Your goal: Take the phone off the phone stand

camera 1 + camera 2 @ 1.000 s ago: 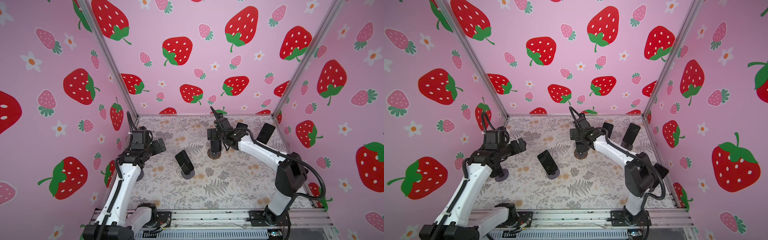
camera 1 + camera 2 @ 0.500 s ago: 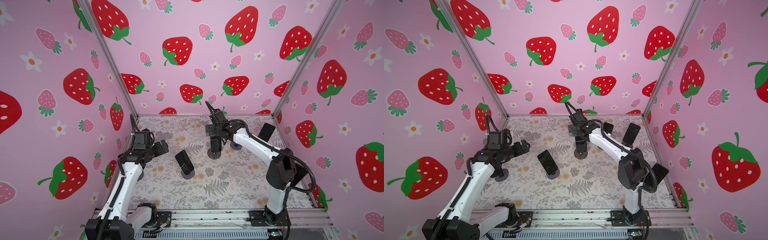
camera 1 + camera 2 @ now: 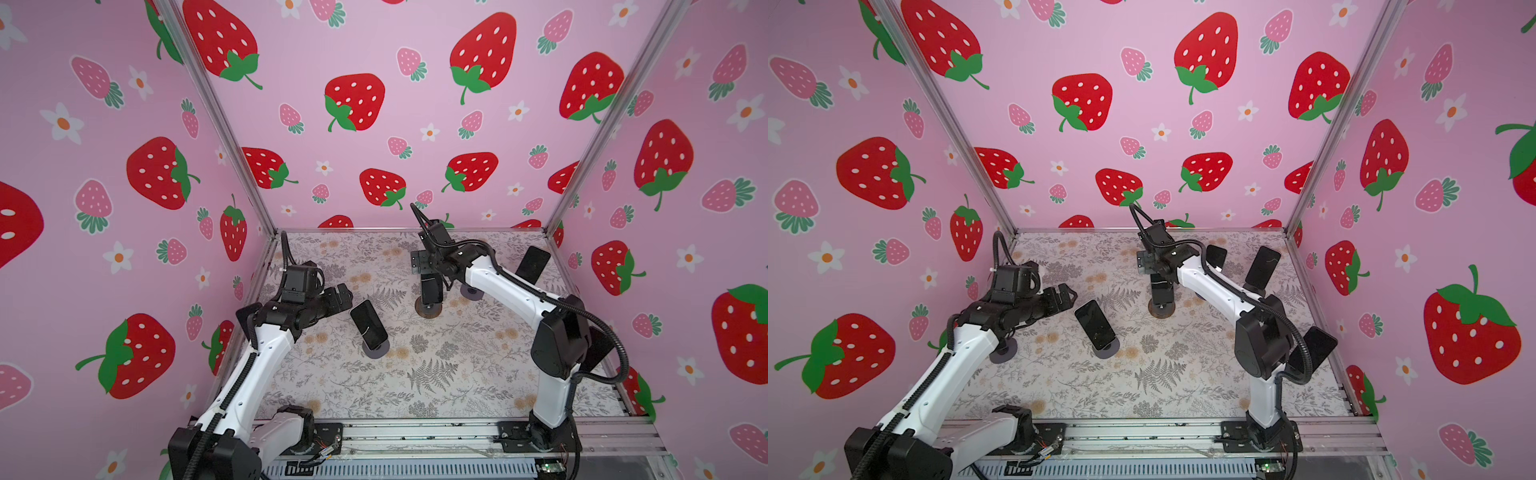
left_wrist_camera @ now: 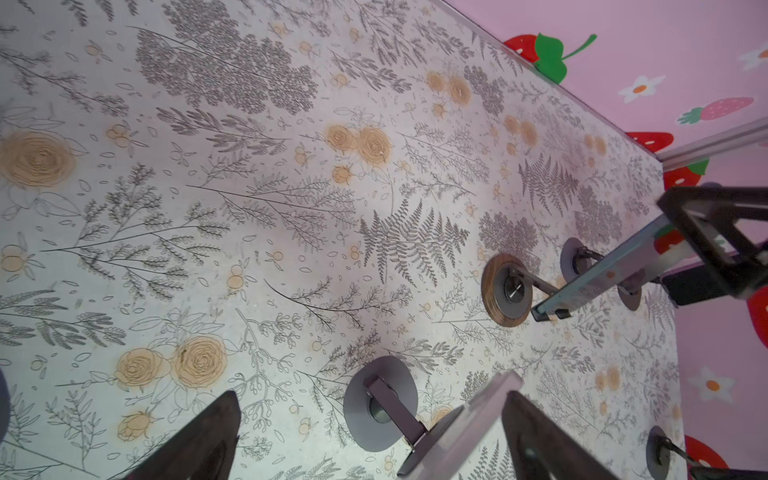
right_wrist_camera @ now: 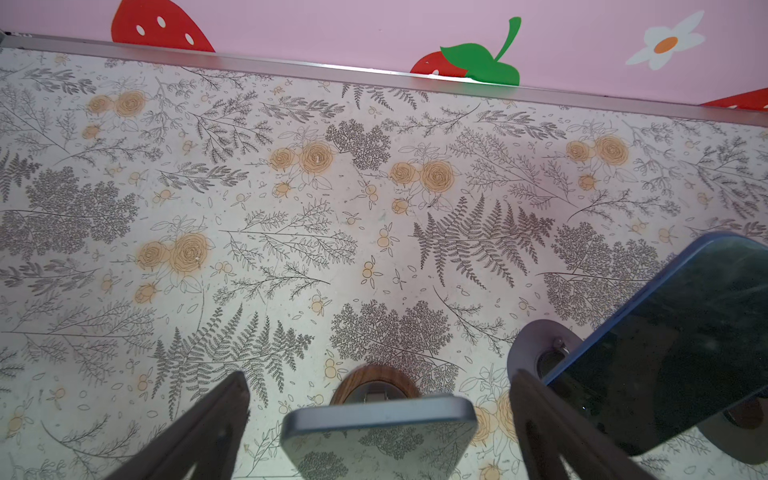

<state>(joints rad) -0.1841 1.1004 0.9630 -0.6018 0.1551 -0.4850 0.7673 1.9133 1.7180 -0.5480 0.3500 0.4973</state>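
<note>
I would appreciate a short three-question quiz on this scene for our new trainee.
1. True or false: the right gripper has closed on a phone.
2. The stand base below the right gripper is: A wood-rimmed, B pink, C white.
3. Which gripper is nearer the centre phone on the grey stand?
Key: 1 false, its jaws stand open astride the phone's top edge; 2 A; 3 the left gripper.

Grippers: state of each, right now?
Left gripper: open, holding nothing.
Right gripper: open, straddling the top edge of a phone, not clamped on it.
</note>
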